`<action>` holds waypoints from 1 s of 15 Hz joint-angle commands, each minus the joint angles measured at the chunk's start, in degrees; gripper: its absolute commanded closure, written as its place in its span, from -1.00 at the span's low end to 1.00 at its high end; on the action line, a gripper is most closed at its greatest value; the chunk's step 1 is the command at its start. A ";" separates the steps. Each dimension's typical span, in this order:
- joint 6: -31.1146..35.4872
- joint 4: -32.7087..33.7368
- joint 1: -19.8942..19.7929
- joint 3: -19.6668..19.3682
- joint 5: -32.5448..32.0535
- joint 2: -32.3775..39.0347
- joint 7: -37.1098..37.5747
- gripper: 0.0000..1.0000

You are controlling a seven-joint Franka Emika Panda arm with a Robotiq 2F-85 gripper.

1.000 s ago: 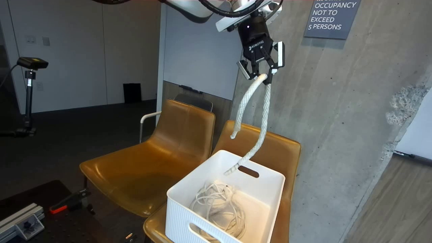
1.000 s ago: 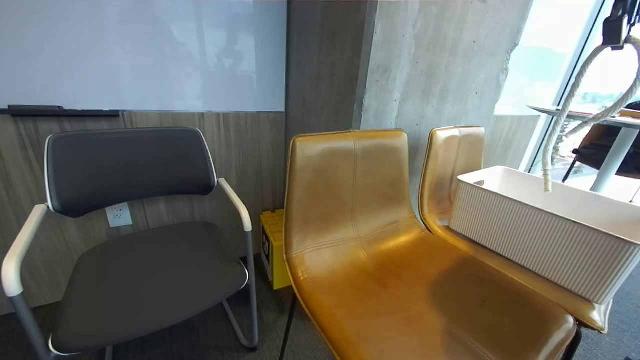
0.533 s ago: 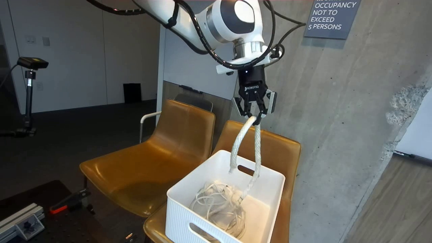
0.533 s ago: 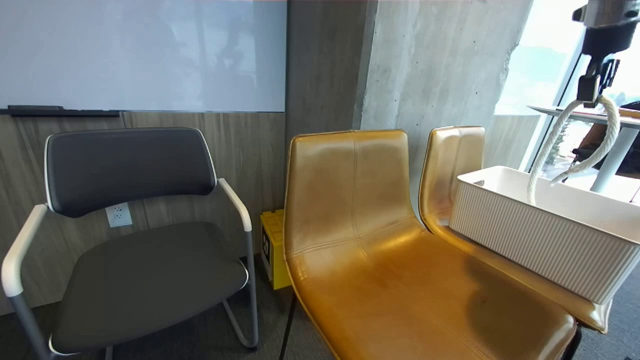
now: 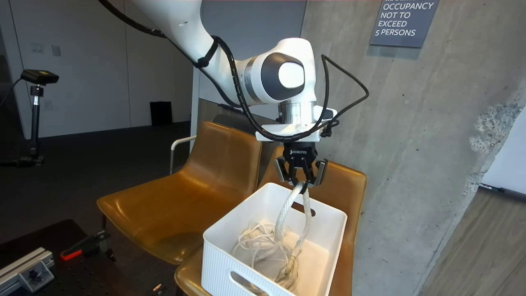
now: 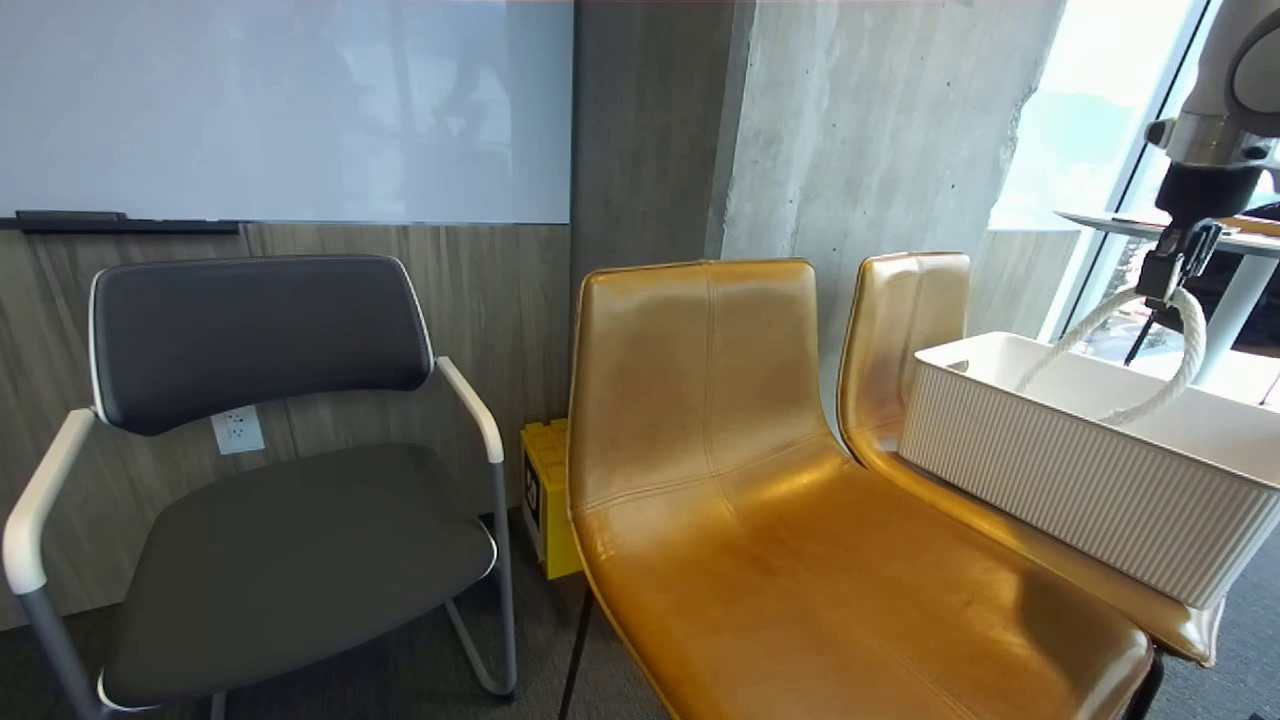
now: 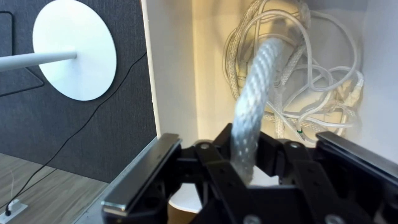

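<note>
The fingers pinch a white rope partway along its length, so that it hangs folded over in two strands. In both exterior views the fingers are above a white bin, and the rope's lower ends reach down inside it; whether those ends touch the tangled pale cords lying on the near left of the bin's floor cannot be told. The bin sits on the seat of a tan chair, with a matching chair just to its left. A concrete wall bearing a grey sign rises beyond, toward the right. In an exterior view a dark grey chair stands on the left, and a yellow box shows between it and the matching chair, on the far side. The wrist view shows a round white base to the left of the bin.
</note>
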 commanded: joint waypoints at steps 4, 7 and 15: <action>3.62 -8.61 1.76 2.38 1.90 -3.43 -1.45 0.30; 3.25 -10.90 2.84 2.97 1.40 -3.40 -1.55 0.01; 4.55 -15.47 1.98 1.87 0.91 -3.20 -2.77 -1.00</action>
